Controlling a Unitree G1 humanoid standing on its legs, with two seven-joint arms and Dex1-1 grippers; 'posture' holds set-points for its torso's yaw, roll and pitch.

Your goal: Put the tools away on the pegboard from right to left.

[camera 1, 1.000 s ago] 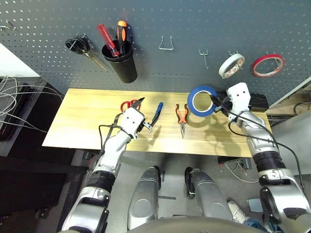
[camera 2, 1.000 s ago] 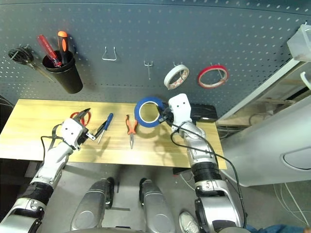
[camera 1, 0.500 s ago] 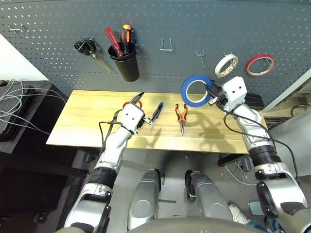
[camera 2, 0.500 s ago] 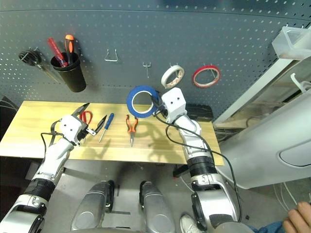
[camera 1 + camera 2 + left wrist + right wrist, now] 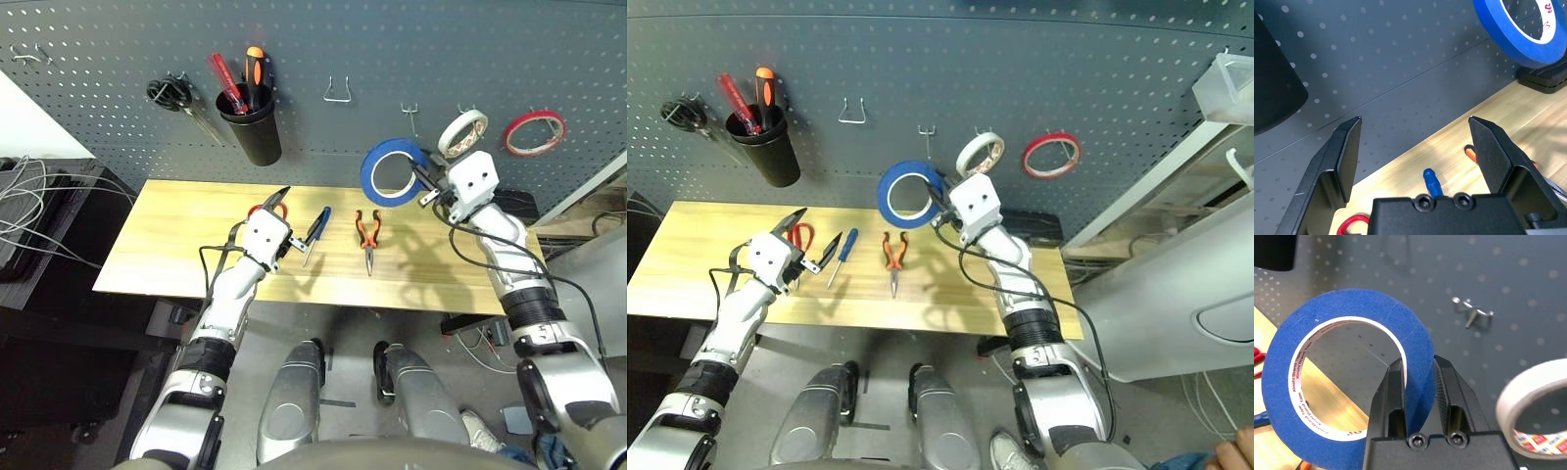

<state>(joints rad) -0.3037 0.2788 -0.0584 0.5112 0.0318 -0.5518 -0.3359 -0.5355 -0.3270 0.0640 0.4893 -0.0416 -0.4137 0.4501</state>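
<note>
The blue tape roll [image 5: 371,176] is held clear of the table [image 5: 157,240] by the right gripper [image 5: 1419,361], its rim pinched between the closed fingers [image 5: 1455,394]. The bare hook [image 5: 410,110] is seen higher on the pegboard [image 5: 294,44], slightly to the right of the ring's centre, beside the white tape roll [image 5: 463,133]. A lift with a slight rightward shift is probably needed, the hole brought over the prong. The left gripper [image 5: 1415,118], spread wide and empty, is farther from that hook.
</note>
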